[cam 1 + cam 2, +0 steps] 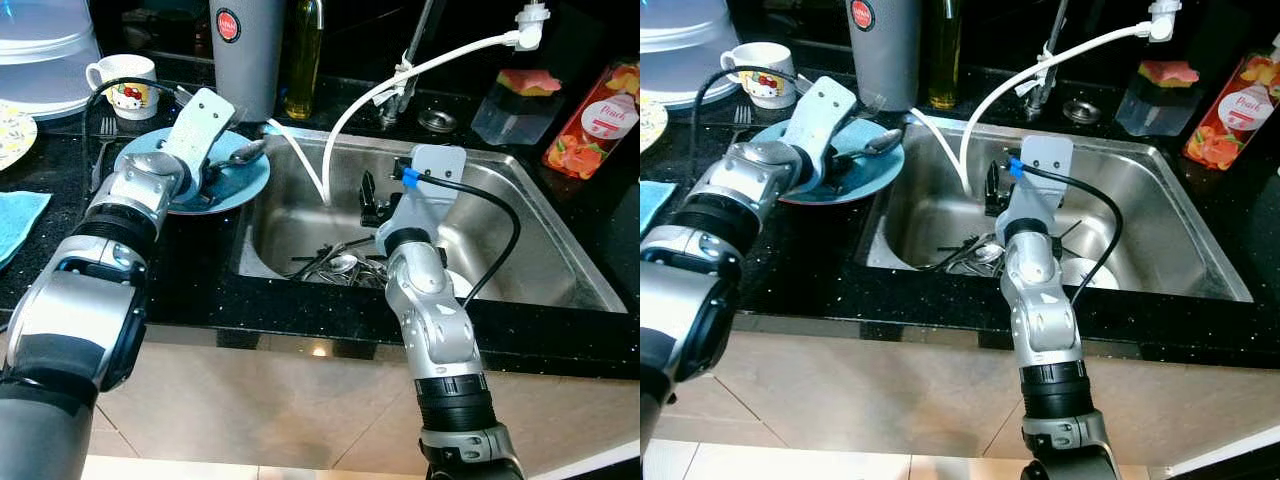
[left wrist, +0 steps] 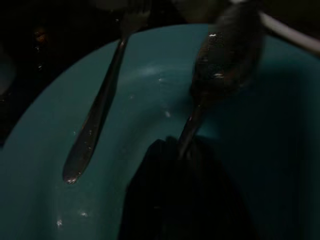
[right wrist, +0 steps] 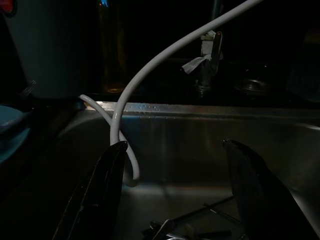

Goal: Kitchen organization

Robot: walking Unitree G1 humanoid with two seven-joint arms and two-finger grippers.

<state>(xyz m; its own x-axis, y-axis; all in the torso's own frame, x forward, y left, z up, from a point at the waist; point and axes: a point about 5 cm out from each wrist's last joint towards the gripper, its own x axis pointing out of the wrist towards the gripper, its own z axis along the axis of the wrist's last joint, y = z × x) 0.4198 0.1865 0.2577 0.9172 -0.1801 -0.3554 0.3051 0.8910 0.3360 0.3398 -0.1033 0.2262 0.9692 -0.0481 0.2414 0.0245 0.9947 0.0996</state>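
cutlery here is thin, stiff, slick steel: left gripper (image 1: 213, 172) pinches a spoon (image 2: 220, 65) by its handle over the blue plate (image 1: 245, 180), while right gripper (image 3: 175, 200) hangs spread above the sink (image 1: 560, 270) pile.

The two eye views look down from the robot's head at a black bench (image 1: 60, 270) with a steel sink (image 1: 560, 250) set in it. Both show the same things; the right eye view sits a little to one side, so everything slides left in it. The left wrist view is very close and dark, looking down onto a blue plate (image 2: 280, 150) with a fork (image 2: 97, 115) and a spoon (image 2: 225, 60). The right wrist view looks low into the sink toward the back wall, the white hose (image 3: 165, 60) and the tap (image 3: 207, 55), which the eye views also show.
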